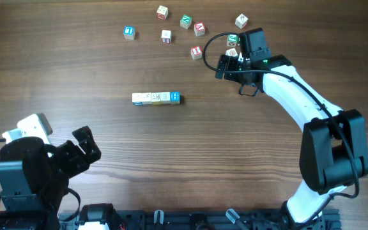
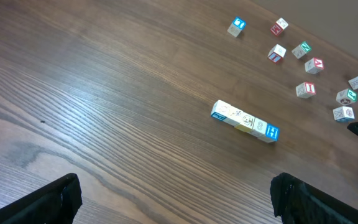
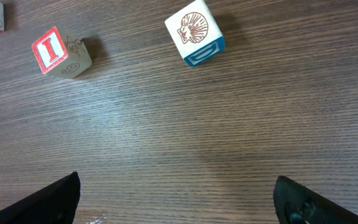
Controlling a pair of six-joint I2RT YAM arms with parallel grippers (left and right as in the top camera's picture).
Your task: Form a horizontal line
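A short row of pale alphabet cubes (image 1: 156, 98) lies left to right at the table's middle, touching side by side, its right end blue; it also shows in the left wrist view (image 2: 245, 122). Several loose cubes are scattered at the back, among them a red I cube (image 1: 196, 52) (image 3: 61, 51) and a shell-picture cube (image 3: 195, 32). My right gripper (image 1: 229, 67) (image 3: 179, 205) is open and empty over bare wood just short of these two. My left gripper (image 1: 85, 148) (image 2: 176, 199) is open and empty at the front left, far from the row.
More loose cubes stand at the back: a blue one (image 1: 129, 32), a green one (image 1: 185, 22), a red one (image 1: 199, 28), a pale one (image 1: 241, 22). The right arm (image 1: 299, 96) reaches in from the front right.
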